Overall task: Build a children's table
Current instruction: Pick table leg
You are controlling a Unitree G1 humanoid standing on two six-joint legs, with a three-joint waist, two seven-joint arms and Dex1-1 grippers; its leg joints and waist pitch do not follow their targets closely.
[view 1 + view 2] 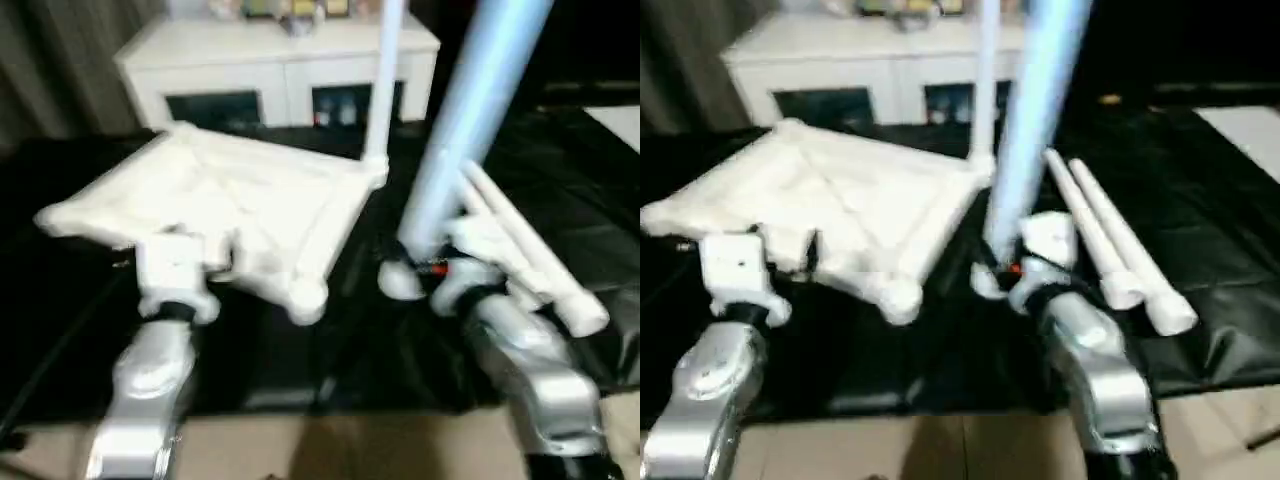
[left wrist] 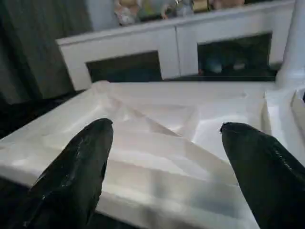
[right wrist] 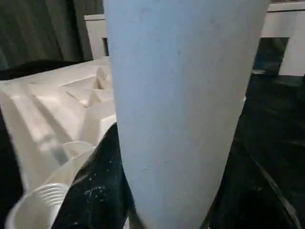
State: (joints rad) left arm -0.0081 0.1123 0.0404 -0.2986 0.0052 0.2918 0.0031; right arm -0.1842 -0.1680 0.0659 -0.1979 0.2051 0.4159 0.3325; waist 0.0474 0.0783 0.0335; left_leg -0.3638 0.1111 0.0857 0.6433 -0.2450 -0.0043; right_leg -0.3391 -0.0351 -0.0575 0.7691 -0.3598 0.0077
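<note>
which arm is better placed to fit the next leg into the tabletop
Right, most likely. The right pincer is shut on an upright leg, beside the tabletop near its empty near corner socket. The left pincer is open at the tabletop's near rim, holding nothing.

A black-covered table (image 1: 570, 190) carries the work. The upturned tabletop (image 1: 230, 200) lies on it. Two loose legs (image 1: 1110, 240) lie beside.

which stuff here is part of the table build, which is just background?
Job: tabletop; fitted leg; leg held by right tool; two spare legs.
Background: white cabinet; black work table; items on cabinet.
</note>
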